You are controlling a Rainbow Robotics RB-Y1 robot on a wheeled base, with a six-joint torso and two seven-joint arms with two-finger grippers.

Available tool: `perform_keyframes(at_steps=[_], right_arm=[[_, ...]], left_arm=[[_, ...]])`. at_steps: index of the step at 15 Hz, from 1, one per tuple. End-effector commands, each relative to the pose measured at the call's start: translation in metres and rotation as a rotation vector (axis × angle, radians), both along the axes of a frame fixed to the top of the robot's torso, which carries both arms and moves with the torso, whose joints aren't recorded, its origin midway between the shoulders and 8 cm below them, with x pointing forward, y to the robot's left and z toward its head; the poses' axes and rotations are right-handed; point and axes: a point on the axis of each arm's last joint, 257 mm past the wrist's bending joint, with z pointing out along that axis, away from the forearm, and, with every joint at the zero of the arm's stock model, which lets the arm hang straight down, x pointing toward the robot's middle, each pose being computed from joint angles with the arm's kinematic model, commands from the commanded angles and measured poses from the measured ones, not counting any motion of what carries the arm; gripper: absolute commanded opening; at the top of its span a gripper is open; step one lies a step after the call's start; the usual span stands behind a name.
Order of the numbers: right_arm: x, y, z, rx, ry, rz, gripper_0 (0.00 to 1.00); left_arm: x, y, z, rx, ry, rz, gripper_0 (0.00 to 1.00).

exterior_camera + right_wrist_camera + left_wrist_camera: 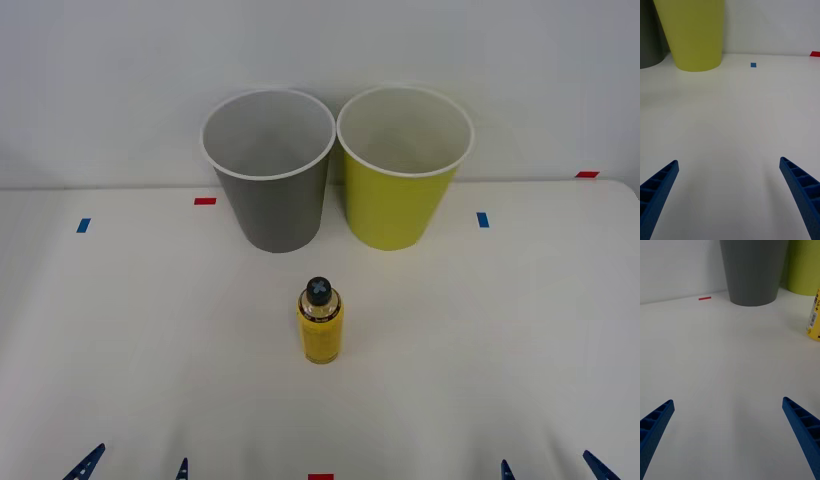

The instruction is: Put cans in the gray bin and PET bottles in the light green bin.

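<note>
We see PET bottle upright before gray bin and light green bin; left wrist adds its barcode. Left gripper and right gripper spread, empty.

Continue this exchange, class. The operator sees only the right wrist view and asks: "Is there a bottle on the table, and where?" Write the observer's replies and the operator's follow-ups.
Observer: Yes. One PET bottle stands upright on the table, in front of the gap between the gray bin and the light green bin, touching neither.
Operator: Is it capped?
Observer: Yes, a black cap sits on top.
Operator: Where is the left pincer?
Observer: The left pincer is open, low over the table's near edge, on the robot's left of the bottle.
</note>
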Motion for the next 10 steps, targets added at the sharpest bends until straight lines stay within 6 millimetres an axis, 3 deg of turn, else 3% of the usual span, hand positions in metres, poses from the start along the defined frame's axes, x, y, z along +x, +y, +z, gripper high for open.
perform_keyframes(at_steps=[1, 10], right_arm=[[0.0000, 0.0000, 0.0000, 0.000, 0.000, 0.000, 0.93], [0.0000, 0.0000, 0.0000, 0.000, 0.000, 0.000, 0.93]], left_arm=[[0.0000, 0.0000, 0.0000, 0.000, 0.000, 0.000, 1.00], [0.0000, 0.0000, 0.0000, 0.000, 0.000, 0.000, 1.00]])
